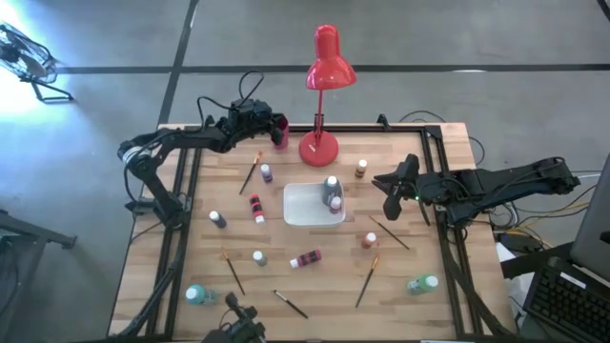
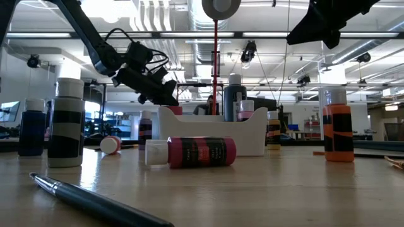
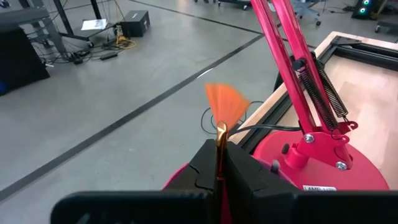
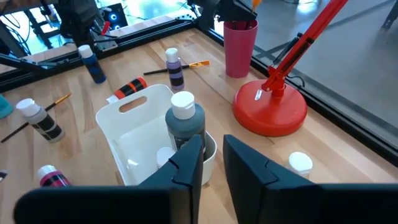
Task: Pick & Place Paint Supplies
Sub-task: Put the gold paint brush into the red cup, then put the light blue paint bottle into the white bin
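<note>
My left gripper (image 1: 275, 125) reaches to the far edge above the red cup (image 1: 282, 137), left of the red lamp's base (image 1: 318, 149), and is shut on a fan brush with orange bristles (image 3: 227, 102). My right gripper (image 1: 385, 193) hovers open to the right of the white tray (image 1: 303, 211); its fingers (image 4: 188, 163) point at a dark bottle with a pale cap (image 4: 185, 121) standing in the tray. Other small bottles stand or lie on the wood, such as the magenta one on its side (image 1: 307, 258). Thin brushes (image 1: 367, 276) lie flat among them. My left gripper pinches the fan brush between its two fingers (image 3: 202, 167), just below the gold ferrule (image 3: 220, 138). The bristle end sticks out past the fingertips, lifted clear over the red cup (image 3: 179, 177). The fingers hide the handle.
The lamp's slanting arm (image 3: 292, 68) and base (image 3: 320, 163) stand close beside the left gripper. Teal bottles (image 1: 196, 294) (image 1: 422, 283) stand near the front corners. A black frame (image 1: 181, 191) runs along the table's sides. A dark pen-like stick (image 2: 95, 202) lies at the near edge.
</note>
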`<state>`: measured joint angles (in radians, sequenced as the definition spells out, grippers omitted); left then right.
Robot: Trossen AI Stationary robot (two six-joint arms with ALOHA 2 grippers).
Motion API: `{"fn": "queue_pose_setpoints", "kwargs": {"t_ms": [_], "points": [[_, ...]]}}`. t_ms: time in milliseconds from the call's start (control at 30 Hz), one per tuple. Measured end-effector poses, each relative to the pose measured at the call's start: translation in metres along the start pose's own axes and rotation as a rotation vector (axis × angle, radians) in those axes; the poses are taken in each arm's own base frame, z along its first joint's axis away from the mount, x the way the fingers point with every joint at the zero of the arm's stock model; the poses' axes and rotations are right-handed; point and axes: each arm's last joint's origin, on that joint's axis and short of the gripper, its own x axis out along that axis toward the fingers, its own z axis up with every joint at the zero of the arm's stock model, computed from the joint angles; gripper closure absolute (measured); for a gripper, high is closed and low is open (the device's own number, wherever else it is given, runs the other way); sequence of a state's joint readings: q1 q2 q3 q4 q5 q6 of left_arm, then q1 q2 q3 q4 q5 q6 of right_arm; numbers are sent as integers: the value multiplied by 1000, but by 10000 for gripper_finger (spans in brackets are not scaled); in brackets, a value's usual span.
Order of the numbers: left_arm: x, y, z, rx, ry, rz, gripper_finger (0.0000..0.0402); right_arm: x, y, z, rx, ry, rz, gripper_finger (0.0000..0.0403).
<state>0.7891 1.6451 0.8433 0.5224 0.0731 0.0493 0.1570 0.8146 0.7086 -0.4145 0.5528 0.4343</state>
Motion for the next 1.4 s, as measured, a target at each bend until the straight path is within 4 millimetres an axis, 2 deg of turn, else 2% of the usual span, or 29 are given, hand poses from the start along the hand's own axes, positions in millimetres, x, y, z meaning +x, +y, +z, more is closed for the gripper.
{"fn": "queue_pose_setpoints", "kwargs": {"t_ms": [233, 367, 633, 833, 1100, 1267, 1400], "points": [[0, 0, 0, -3, 1, 3, 307, 0, 0, 0, 0, 0, 0, 349], [-1, 0, 1, -4, -2, 3, 278, 0, 0, 0, 1, -1, 1, 339], [-18, 1, 38, 5, -100, 8, 266, 0, 0, 0, 1, -1, 1, 310], [-51, -5, 72, 40, -85, -24, 264, 0, 0, 0, 1, -1, 1, 292], [-119, -18, 111, 105, -80, -64, 264, 0, 0, 0, 1, -1, 1, 275], [-156, -32, 118, 99, -84, -121, 264, 0, 0, 0, 1, -1, 2, 266], [-175, -45, 112, 118, -11, -189, 264, 0, 0, 0, 1, -2, 2, 260]]}}
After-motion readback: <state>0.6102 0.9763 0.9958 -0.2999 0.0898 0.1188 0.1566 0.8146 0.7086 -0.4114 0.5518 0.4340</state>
